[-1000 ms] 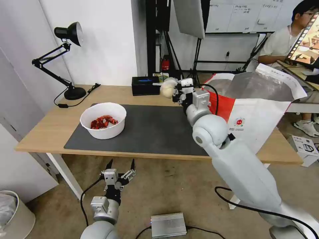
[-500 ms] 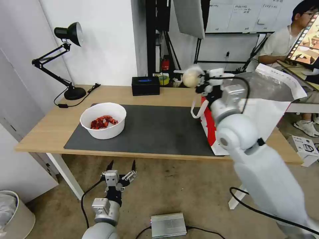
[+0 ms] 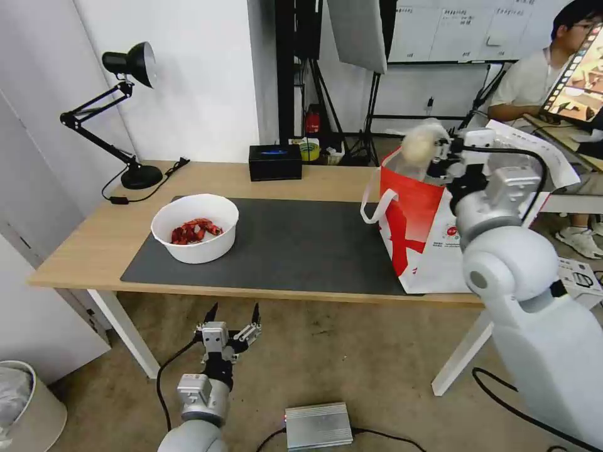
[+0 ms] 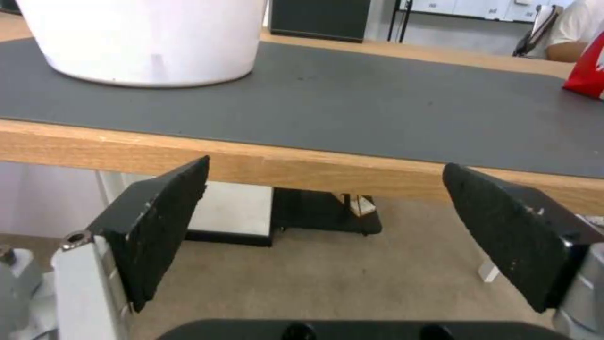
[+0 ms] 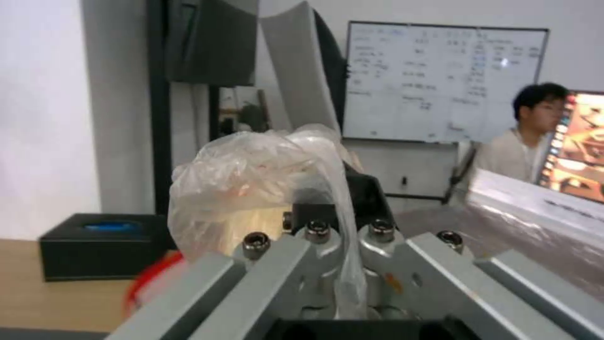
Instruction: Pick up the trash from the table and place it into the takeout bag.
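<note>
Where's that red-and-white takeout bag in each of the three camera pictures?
Head view: the takeout bag stands at the table's right end, below the right gripper holding the wrapped ball.
Left wrist view: its red corner shows past the dark mat.
Right wrist view: its foil lining shows to the right of the ball.
Shared landmark: the black box.

Counter layout — bowl left, bag right

Bowl [image 3: 195,227] on mat [image 3: 295,248], left side; takeout bag [image 3: 433,229] at counter [image 3: 75,248] right end; box [image 3: 275,162] behind mat; lamp [image 3: 129,113] far left — rear.
</note>
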